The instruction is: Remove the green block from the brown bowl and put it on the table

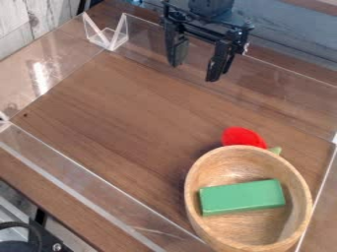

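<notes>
Green block (242, 197) flat and solid green, lying inside brown bowl (249, 202) near front right corner of table (118, 118), long side roughly level across the bowl floor. Gripper (195, 61) jaws spread wide, holding nothing, hanging above far end of table, well apart from bowl. Small red object (242, 137) touching bowl's far rim, outside it.

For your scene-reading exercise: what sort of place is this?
Probably a robotics lab test bench: an open end effector hangs over a wood-grain table fenced by clear acrylic walls, with simple props.
</notes>
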Controlling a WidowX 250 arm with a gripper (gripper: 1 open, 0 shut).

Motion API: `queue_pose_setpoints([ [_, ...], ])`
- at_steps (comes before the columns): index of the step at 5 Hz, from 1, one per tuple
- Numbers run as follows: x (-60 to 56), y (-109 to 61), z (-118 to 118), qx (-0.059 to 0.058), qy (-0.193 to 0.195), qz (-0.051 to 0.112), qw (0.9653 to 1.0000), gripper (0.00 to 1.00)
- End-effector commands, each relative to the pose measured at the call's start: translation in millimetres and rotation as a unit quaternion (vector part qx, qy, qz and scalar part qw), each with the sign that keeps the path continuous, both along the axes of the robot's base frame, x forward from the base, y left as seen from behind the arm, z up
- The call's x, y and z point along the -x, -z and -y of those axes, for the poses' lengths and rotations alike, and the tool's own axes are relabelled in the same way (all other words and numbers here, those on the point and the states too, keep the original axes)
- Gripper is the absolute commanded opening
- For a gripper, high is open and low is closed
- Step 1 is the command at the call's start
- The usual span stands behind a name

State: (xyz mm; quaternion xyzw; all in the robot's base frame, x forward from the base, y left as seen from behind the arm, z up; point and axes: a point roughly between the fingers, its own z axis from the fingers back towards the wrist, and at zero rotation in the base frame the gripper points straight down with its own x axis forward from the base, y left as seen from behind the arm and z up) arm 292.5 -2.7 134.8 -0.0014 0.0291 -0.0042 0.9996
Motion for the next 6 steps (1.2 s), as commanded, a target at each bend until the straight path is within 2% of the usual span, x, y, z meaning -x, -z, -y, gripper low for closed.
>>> queue_pose_setpoints([
  [1, -13.4, 12.3, -16, 0.001, 0.007, 0.011, 0.9999, 1.00],
  [2, -20.8, 22.6, -27, 0.001, 0.019, 0.025, 0.9995, 1.00],
  [3, -26.4, 24.4, -40, 0.001, 0.030, 0.055, 0.9980, 1.00],
  [4, -30.4, 9.5, -52, -0.004, -0.008, 0.084, 0.9964, 1.00],
  [5, -33.4, -5.7, -57, -0.006, -0.035, 0.114, 0.9928, 1.00],
  [6, -41.6, -3.8, -44, 0.004, 0.003, 0.147, 0.9892, 1.00],
])
